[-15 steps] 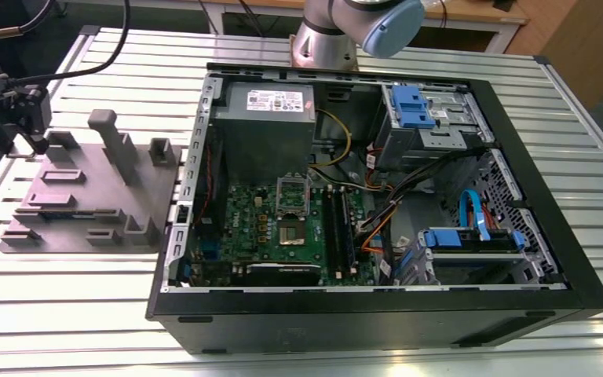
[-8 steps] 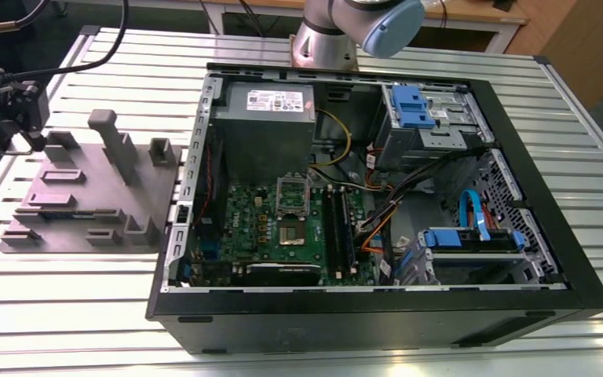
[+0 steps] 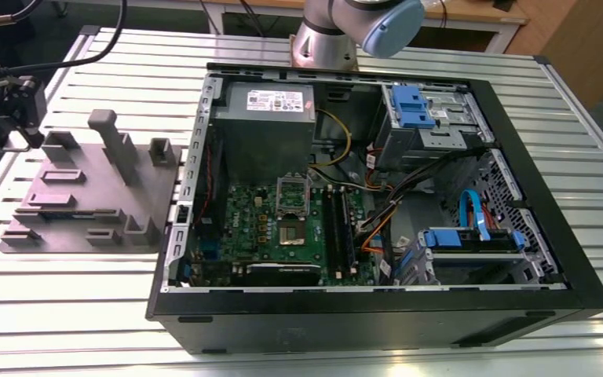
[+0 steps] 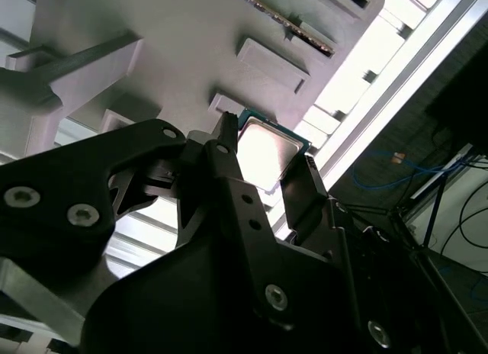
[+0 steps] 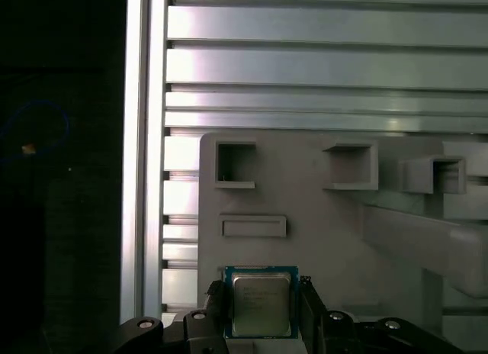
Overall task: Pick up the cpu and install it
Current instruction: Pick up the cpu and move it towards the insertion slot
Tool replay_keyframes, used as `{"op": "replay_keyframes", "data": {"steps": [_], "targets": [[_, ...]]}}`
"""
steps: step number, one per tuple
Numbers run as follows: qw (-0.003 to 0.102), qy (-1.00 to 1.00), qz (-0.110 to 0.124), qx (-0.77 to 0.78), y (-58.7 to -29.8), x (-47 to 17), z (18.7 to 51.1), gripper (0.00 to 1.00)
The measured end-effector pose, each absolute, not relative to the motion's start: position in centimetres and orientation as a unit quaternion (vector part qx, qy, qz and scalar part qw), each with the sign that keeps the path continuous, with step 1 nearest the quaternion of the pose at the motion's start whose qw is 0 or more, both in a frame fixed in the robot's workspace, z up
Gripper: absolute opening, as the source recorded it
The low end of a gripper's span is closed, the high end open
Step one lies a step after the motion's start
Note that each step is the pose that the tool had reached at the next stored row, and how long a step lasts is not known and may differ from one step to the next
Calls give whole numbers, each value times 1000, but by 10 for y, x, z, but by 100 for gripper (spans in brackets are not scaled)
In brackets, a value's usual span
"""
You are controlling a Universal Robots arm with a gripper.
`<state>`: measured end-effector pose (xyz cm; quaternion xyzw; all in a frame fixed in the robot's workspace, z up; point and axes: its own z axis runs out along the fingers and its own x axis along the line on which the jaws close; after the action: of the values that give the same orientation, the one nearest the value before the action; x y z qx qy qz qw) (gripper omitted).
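Clamping the cpu by two opposite edges, the gripper holds it at the grey fixture plate. The plate lies on the slatted aluminium surface, beside the open computer case.

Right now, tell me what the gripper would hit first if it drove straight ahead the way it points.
Probably the grey fixture plate. The gripper points at it with the cpu clamped between its jaws, so the cpu would likely touch first. The gap is hard to judge.
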<state>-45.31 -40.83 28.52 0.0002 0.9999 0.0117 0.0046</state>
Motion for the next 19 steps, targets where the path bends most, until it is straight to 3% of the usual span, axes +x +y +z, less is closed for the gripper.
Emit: {"op": "replay_keyframes", "data": {"steps": [19], "targets": [[5,1000,12,0,-408,-453,291,47]]}}
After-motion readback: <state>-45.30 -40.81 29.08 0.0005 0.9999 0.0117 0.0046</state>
